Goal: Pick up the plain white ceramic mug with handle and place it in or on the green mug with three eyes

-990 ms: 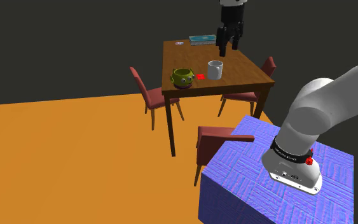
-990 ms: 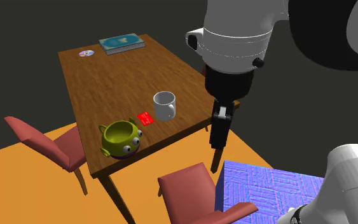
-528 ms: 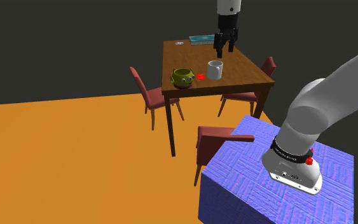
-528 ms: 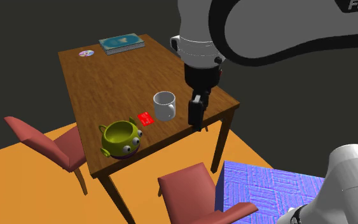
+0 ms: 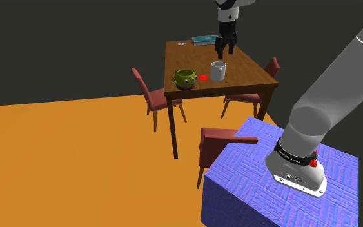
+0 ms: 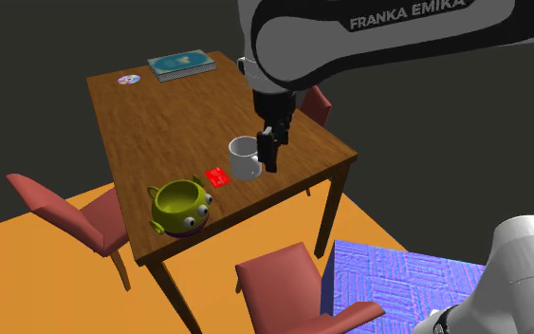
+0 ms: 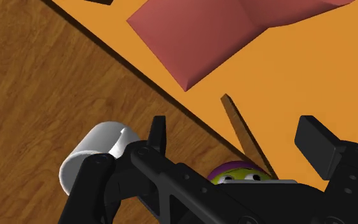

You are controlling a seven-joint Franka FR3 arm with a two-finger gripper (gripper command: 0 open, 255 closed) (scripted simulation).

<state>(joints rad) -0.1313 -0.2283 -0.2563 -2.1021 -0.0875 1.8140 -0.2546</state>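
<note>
The tool (image 6: 269,152) hangs over the wooden desk (image 6: 160,133), fingers (image 7: 314,140) spread apart and released, with nothing between them. The white mug (image 6: 246,158) stands upright on the desk just beside the tool, outside its fingers; in the wrist view it lies next to one fingertip, untouched. The green three-eyed mug (image 6: 181,207) stands farther from the tool, on the white mug's far side, near the desk's edge. A red card (image 6: 217,176) lies flat between the two mugs. A book (image 6: 181,63) and a disc (image 6: 129,80) lie well apart from the tool, at the desk's far end.
</note>
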